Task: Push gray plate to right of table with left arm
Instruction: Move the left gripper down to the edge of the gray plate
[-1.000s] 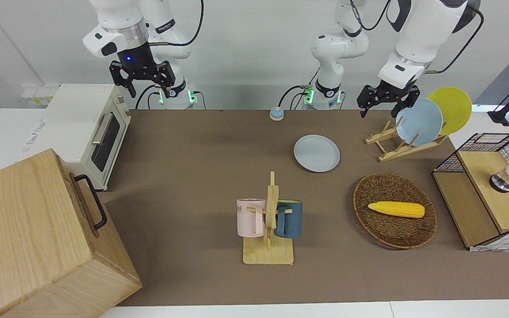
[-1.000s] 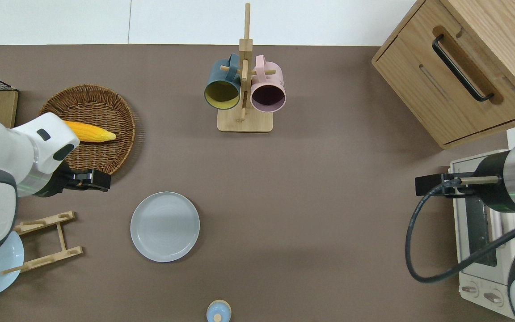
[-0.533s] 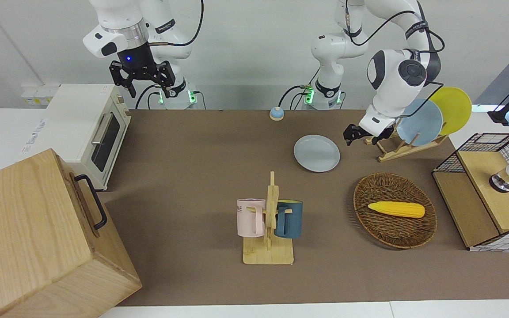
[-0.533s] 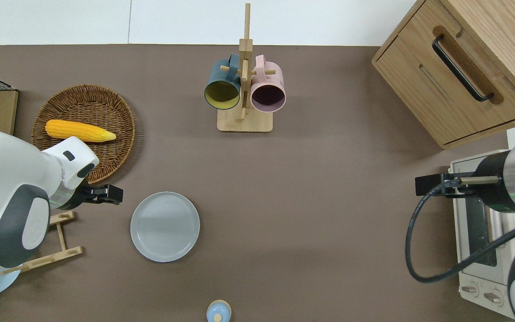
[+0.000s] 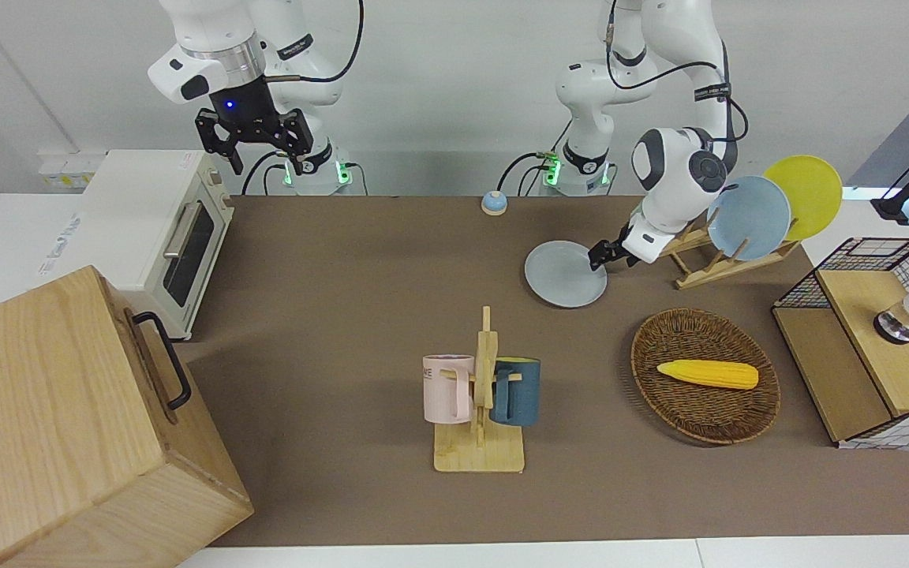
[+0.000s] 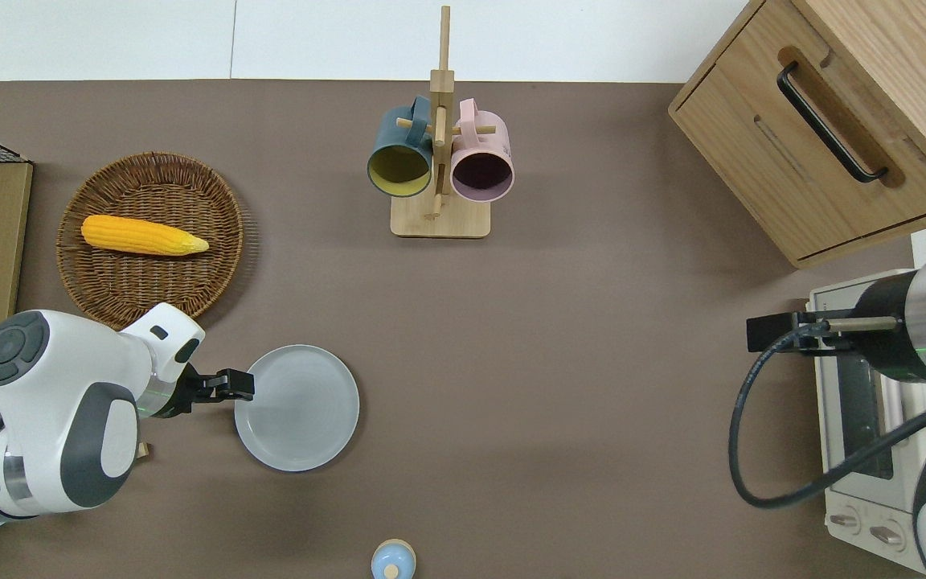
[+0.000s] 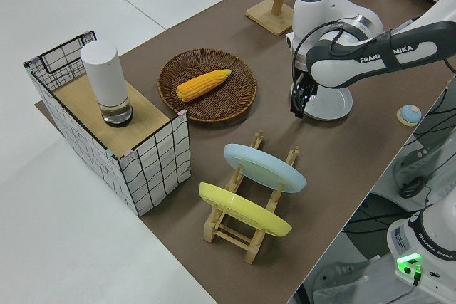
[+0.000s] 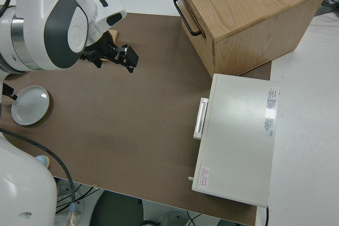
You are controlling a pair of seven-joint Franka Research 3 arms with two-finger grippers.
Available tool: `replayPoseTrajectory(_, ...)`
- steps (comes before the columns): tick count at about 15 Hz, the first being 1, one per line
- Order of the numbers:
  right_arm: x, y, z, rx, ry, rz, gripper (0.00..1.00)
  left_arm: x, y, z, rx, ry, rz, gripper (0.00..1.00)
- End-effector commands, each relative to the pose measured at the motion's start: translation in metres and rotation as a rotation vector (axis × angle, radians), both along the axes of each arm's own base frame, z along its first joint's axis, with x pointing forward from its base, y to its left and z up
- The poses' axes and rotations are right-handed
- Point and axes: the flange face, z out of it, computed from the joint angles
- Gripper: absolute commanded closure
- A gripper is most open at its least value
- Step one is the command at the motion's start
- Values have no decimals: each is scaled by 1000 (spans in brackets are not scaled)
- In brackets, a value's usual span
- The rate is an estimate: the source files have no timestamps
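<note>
The gray plate (image 5: 565,274) lies flat on the brown table (image 5: 344,315), nearer to the robots than the mug stand; it also shows in the overhead view (image 6: 297,408), the left side view (image 7: 335,108) and the right side view (image 8: 30,105). My left gripper (image 5: 598,256) is low at the plate's rim, on the side toward the left arm's end of the table (image 6: 239,384). In the left side view the left gripper (image 7: 298,101) hangs beside the plate. My right arm is parked, its gripper (image 5: 263,150) open and empty.
A wooden rack (image 5: 707,260) holds a light-blue plate (image 5: 748,217) and a yellow plate (image 5: 809,189). A wicker basket (image 5: 660,347) holds a corn cob (image 5: 707,373). A mug stand (image 5: 482,394), wooden cabinet (image 5: 68,426), toaster oven (image 5: 162,237), small blue knob (image 5: 493,203) and wire shelf (image 5: 865,339) stand around.
My left gripper came down and moved to the gray plate's rim. The plate has not shifted. The right arm has not moved.
</note>
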Motion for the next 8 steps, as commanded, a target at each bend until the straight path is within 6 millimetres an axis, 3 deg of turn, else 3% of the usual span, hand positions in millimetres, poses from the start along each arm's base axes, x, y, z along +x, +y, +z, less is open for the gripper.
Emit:
replayPoseTrajectory(1,-8,0,0,9,3,-21,5,-15,0,-5,2,-3,20,15)
replayPoseTrajectory(8,-8,0,0,9,3,-22,5,-33,-8,-33,16,-7,5,44)
